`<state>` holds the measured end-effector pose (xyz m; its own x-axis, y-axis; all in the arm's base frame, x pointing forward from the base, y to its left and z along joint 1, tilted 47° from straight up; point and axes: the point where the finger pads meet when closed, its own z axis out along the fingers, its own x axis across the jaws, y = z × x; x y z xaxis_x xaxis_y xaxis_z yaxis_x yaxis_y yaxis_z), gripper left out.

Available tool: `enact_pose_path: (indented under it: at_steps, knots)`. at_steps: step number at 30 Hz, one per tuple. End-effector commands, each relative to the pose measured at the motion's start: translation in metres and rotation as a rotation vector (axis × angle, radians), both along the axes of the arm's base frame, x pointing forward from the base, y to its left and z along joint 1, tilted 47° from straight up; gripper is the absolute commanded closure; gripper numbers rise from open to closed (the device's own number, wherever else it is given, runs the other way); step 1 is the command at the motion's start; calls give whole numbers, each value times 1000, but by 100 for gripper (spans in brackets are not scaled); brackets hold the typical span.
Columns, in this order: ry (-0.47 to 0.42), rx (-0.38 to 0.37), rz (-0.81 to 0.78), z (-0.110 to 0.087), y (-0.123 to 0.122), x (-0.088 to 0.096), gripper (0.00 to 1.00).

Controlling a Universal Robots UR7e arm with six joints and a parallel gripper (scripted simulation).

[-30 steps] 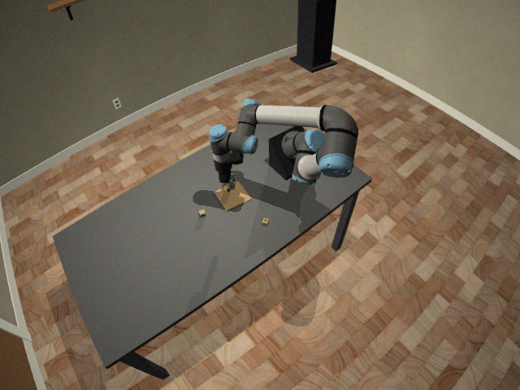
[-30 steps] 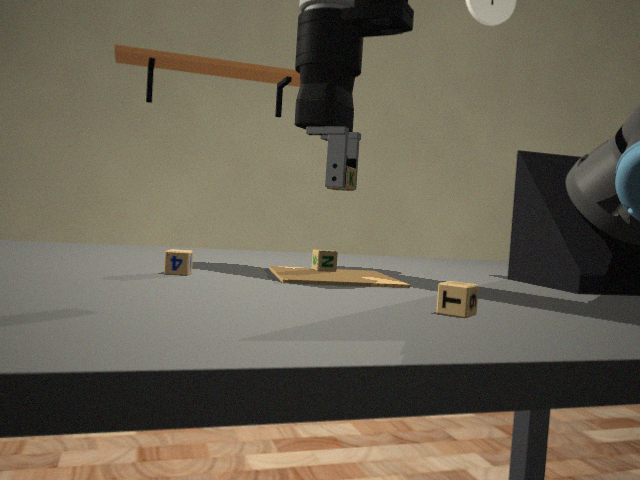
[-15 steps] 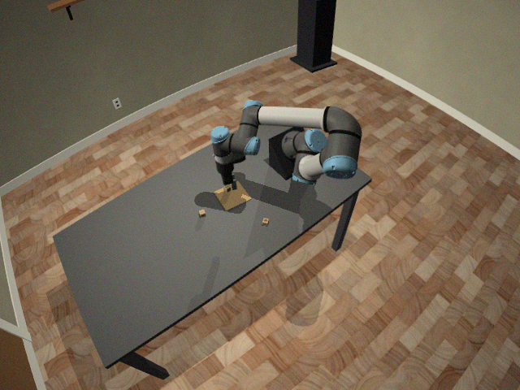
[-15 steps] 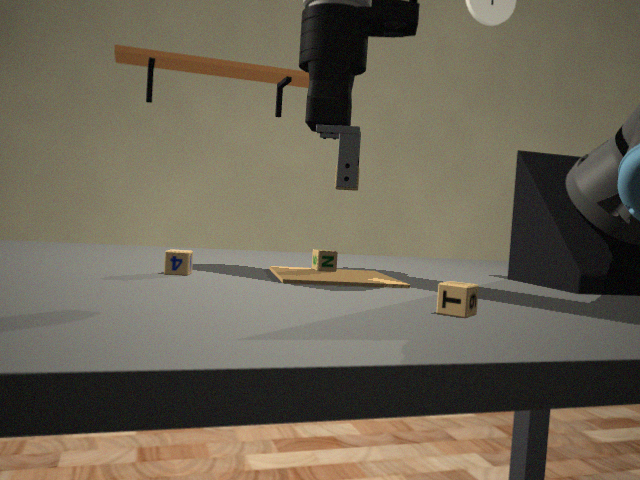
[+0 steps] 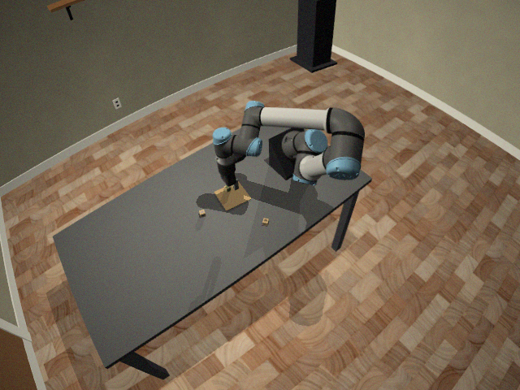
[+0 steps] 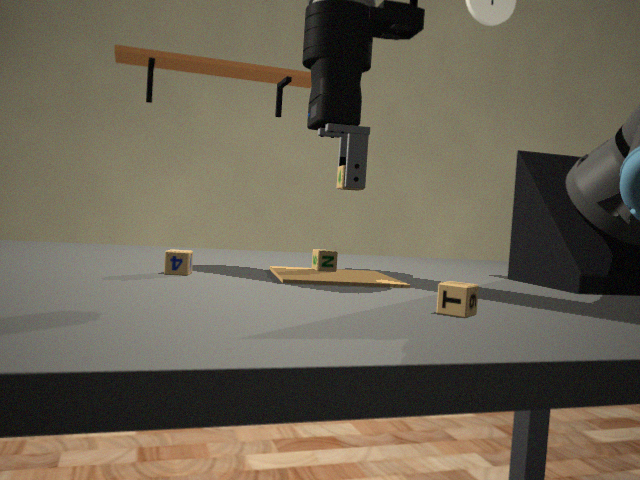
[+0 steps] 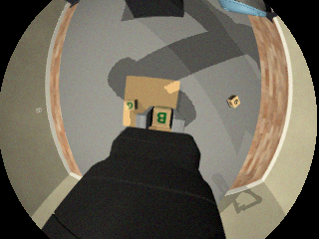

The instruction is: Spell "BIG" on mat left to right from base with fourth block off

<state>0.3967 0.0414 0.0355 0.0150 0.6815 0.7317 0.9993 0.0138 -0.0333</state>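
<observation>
"What can you read, left to right in the exterior view?"

"A blue 4 on the far block [image 5: 201, 213] [image 6: 176, 262], off the mat [image 5: 230, 202] [image 6: 341, 277] [image 7: 145, 89]. Next, a green N on the side of the G block [image 5: 227, 188] [image 6: 324, 260] [image 7: 131, 105], which sits on the mat."

"And the claw [image 5: 232, 187] [image 6: 351, 186] [image 7: 162, 114]?"

"Clamped on the B block [image 6: 340, 177] [image 7: 161, 118], above the table. I'd square it, leave an I-sized gap, lower gently, then release."

"Rightmost?"

"The T-sided block [image 5: 265, 221] [image 6: 456, 299] [image 7: 233, 102], off the mat."

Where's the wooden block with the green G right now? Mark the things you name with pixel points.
In the wrist view, the wooden block with the green G [image 7: 131, 105] [image 6: 324, 260] sits on the tan mat [image 7: 150, 90] [image 6: 336, 277] [image 5: 230, 202], left of the gripper [image 7: 162, 114] [image 6: 351, 184].
</observation>
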Motion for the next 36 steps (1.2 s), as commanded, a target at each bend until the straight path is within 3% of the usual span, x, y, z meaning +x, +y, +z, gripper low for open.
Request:
enact_pose_path:
  at_steps: [1,15,25,36]
  knots:
    - [-37,3,36,1,1,-1,51]
    - [-35,4,35,-1,2,-1,51]
    - [-33,6,35,-13,15,-2,51]
    - [-33,6,35,-48,53,-5,51]
